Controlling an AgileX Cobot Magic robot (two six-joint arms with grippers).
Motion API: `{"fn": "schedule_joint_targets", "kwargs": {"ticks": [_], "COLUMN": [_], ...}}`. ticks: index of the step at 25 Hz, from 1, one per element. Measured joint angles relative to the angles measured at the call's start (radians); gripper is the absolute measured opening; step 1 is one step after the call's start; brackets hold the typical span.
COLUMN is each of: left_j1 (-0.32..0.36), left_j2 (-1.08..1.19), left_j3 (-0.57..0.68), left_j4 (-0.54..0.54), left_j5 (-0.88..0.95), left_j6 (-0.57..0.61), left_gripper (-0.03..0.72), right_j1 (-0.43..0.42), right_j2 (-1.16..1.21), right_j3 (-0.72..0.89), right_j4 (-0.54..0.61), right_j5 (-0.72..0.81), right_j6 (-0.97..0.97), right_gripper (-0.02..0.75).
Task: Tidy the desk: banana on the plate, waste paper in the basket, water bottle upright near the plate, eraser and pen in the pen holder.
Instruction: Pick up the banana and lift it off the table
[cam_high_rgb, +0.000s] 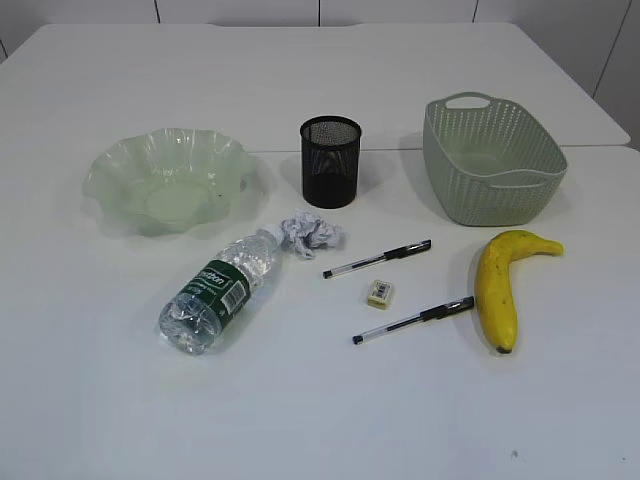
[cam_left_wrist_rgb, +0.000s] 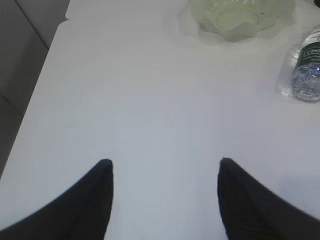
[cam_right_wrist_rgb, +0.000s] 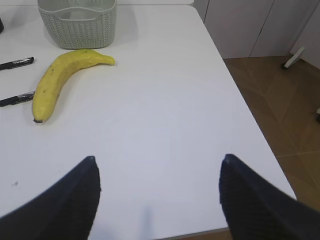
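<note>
A yellow banana (cam_high_rgb: 504, 284) lies at the right; it also shows in the right wrist view (cam_right_wrist_rgb: 60, 80). A pale green wavy plate (cam_high_rgb: 166, 180) stands at the left, seen too in the left wrist view (cam_left_wrist_rgb: 235, 14). A water bottle (cam_high_rgb: 218, 290) lies on its side, and its base shows in the left wrist view (cam_left_wrist_rgb: 307, 65). Crumpled paper (cam_high_rgb: 311, 235), two pens (cam_high_rgb: 377, 259) (cam_high_rgb: 413, 320), a small eraser (cam_high_rgb: 380, 293), a black mesh pen holder (cam_high_rgb: 330, 161) and a green basket (cam_high_rgb: 492, 158) are in the middle and right. My left gripper (cam_left_wrist_rgb: 162, 162) and right gripper (cam_right_wrist_rgb: 157, 159) are open and empty, neither seen in the exterior view.
The white table's right edge (cam_right_wrist_rgb: 250, 125) borders a wooden floor. Its left edge (cam_left_wrist_rgb: 35, 90) shows in the left wrist view. A seam between two tabletops runs behind the holder and basket.
</note>
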Motion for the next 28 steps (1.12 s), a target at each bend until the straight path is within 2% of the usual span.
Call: {"fn": "schedule_joint_targets", "kwargs": {"ticks": [4,12,16,28], "left_j1": [-0.001,-0.029,-0.044,-0.044], "left_j2": [0.001,0.092,0.162,0.213], "left_j3": [-0.024,-0.139,-0.187,-0.191], "left_j4": [0.0,0.011,0.046,0.04], "left_j5": [0.025,0.051,0.058,0.107], "left_j6": [0.0,0.0,-0.002,-0.002], "left_gripper": [0.465,0.465,0.465,0.465], "right_j1": [0.0,0.0,0.0,0.0], "right_j2": [0.0,0.052,0.205,0.614], "right_j3": [-0.041,-0.121,-0.165,-0.391], "right_j4": [0.013,0.133,0.163,0.256], "right_j5": [-0.002,0.02,0.037,0.007], "right_j6": [0.0,0.0,0.0,0.037], "right_gripper": [0.554,0.554,0.554,0.554]}}
